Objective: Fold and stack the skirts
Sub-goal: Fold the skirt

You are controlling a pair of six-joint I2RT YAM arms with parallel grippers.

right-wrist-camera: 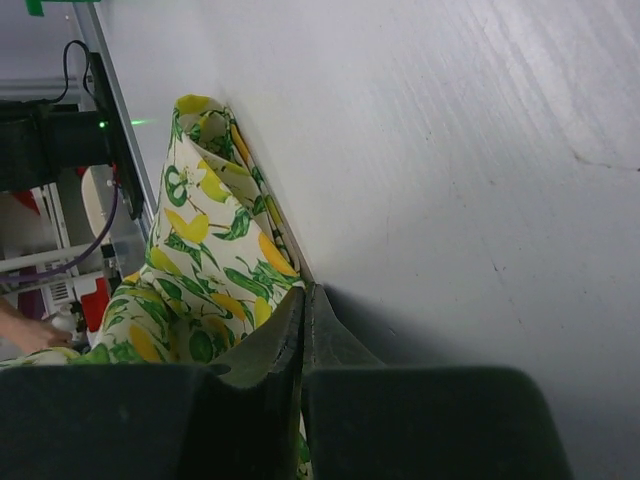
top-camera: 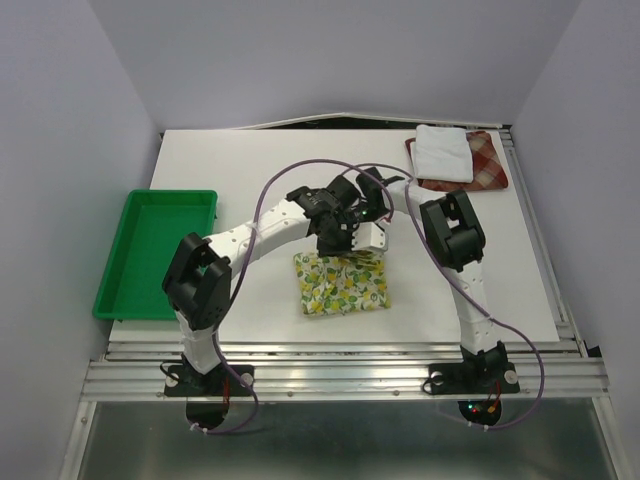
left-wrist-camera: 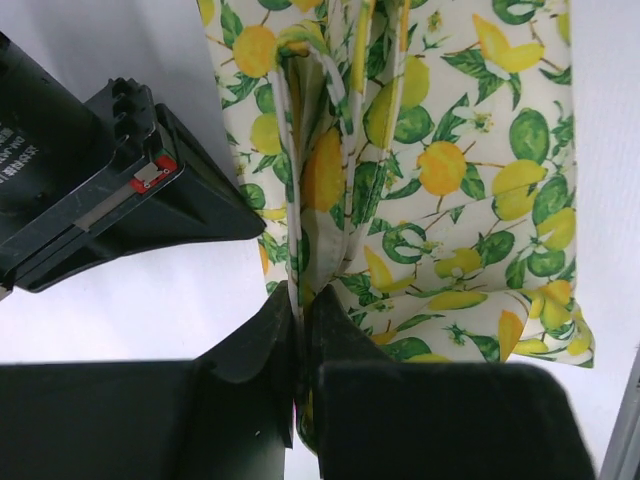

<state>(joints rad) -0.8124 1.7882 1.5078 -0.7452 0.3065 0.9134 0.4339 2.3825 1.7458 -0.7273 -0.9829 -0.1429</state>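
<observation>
Left wrist — left end effector [left-wrist-camera: 302, 305] pinching fruit-print skirt [left-wrist-camera: 450, 180]; right end effector [right-wrist-camera: 304, 298] too.

Item 1: small white print [left-wrist-camera: 14, 165] on a black housing [left-wrist-camera: 100, 205], left wrist view, at 9 o'clock from the fruit-print skirt [left-wrist-camera: 450, 180]. It is set sideways, cut by the frame edge and blurred; no word or number can be made out.
Item 2: red-and-silver sticker [left-wrist-camera: 150, 177] on the same housing, toward its 3 o'clock end; no characters are legible on it.
Top and right wrist views: no readable text, brand, number or sign.
</observation>
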